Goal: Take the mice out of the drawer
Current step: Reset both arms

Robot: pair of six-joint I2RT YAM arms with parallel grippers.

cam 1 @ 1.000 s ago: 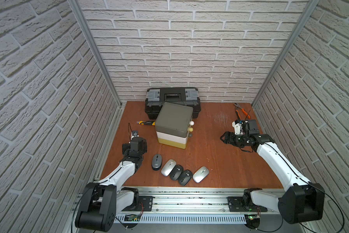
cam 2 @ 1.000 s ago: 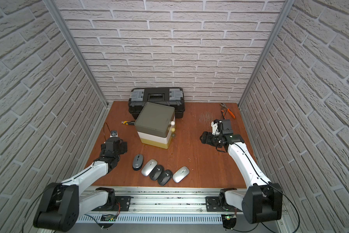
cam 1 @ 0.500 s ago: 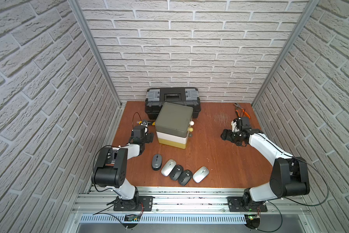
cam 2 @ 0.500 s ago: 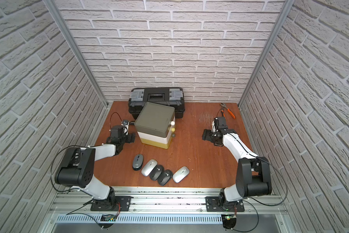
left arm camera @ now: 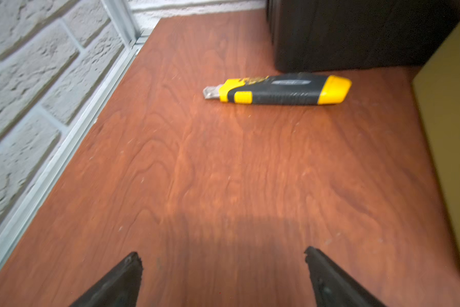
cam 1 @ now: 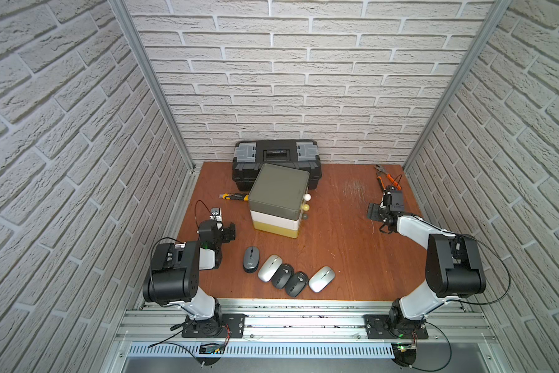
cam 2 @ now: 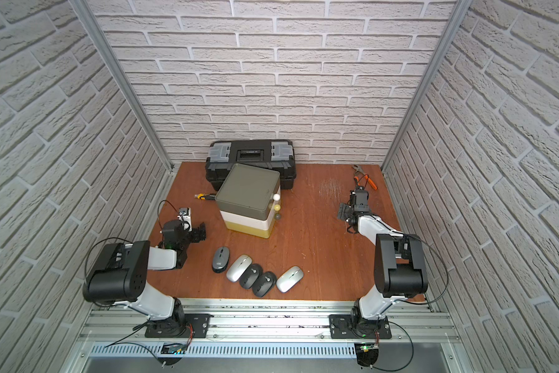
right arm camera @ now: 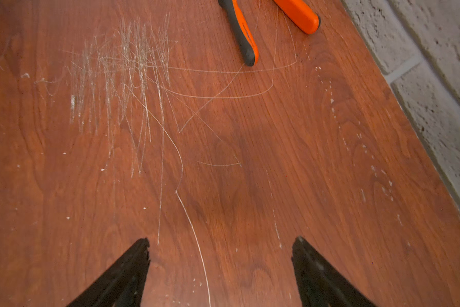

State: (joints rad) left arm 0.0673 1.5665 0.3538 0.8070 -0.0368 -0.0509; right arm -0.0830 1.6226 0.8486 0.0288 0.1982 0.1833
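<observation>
Arms came down | mice (cam 1: pixel 282 275) well apart from left end effector (left arm camera: pixel 223 256), right end effector (right arm camera: pixel 220 239) | both agape, empty

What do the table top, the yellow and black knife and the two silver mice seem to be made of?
Table top: wood or wood-look laminate, reddish brown, low sheen; grain shows, with pale scratches.
Knife: yellow hard plastic with a black, probably rubbery grip; grey metal blade tip.
Silver mice: probably painted plastic, satin; soft highlights, no mirror shine.
</observation>
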